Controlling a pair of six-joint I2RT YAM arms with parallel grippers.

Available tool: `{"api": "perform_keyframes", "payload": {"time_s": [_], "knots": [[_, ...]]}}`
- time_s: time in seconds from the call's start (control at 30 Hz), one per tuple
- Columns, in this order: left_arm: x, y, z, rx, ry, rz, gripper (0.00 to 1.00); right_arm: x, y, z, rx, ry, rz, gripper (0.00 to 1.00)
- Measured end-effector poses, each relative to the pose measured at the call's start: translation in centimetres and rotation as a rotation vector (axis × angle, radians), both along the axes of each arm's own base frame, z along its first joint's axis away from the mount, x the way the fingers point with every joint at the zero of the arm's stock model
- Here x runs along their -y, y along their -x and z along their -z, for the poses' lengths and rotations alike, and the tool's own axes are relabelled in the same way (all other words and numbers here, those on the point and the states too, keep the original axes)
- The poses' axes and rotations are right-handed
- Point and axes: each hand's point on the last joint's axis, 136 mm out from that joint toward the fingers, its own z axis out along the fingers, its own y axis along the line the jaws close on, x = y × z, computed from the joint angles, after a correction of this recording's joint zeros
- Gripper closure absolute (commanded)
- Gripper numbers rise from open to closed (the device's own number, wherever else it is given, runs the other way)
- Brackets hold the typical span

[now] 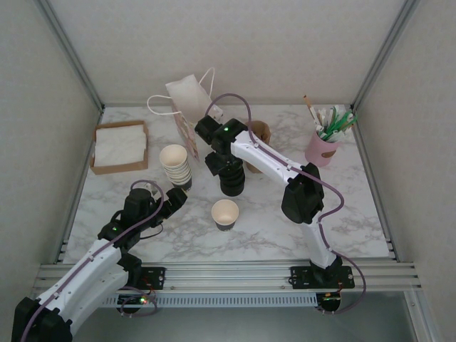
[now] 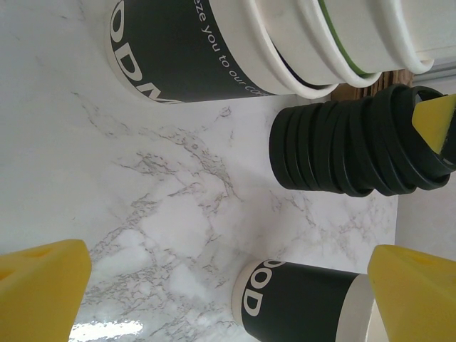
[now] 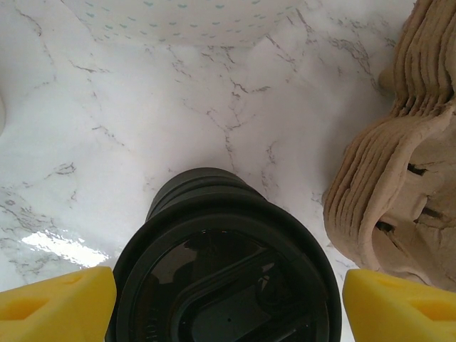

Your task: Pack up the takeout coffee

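Mid-frame stand one cup [image 1: 225, 214], one cup stack [image 1: 176, 165], one lid stack [image 3: 214, 214]; left end effector [image 2: 228, 288] and right end effector [image 3: 228, 303] hang released.

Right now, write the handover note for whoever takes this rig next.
Left claw: open, empty, low over the table, facing the cups.
Right claw: open, one finger on either side of the top of the black lid stack; no lid lifted.
The single cup stands lidless at centre front. The paper bag is upright at the back.
Done: one cup set apart.
Left: take a lid, cap the cup, bag it.
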Motion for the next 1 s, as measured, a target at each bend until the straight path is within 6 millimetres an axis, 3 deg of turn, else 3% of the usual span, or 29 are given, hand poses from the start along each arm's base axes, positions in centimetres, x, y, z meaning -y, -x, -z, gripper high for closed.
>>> {"api": "perform_keyframes", "payload": {"time_s": [1.0], "knots": [[0.0,0.1,0.1,-0.006,-0.002,0.0,0.0,0.1,0.2,1.2,-0.012,0.007,0.003,0.25]]}}
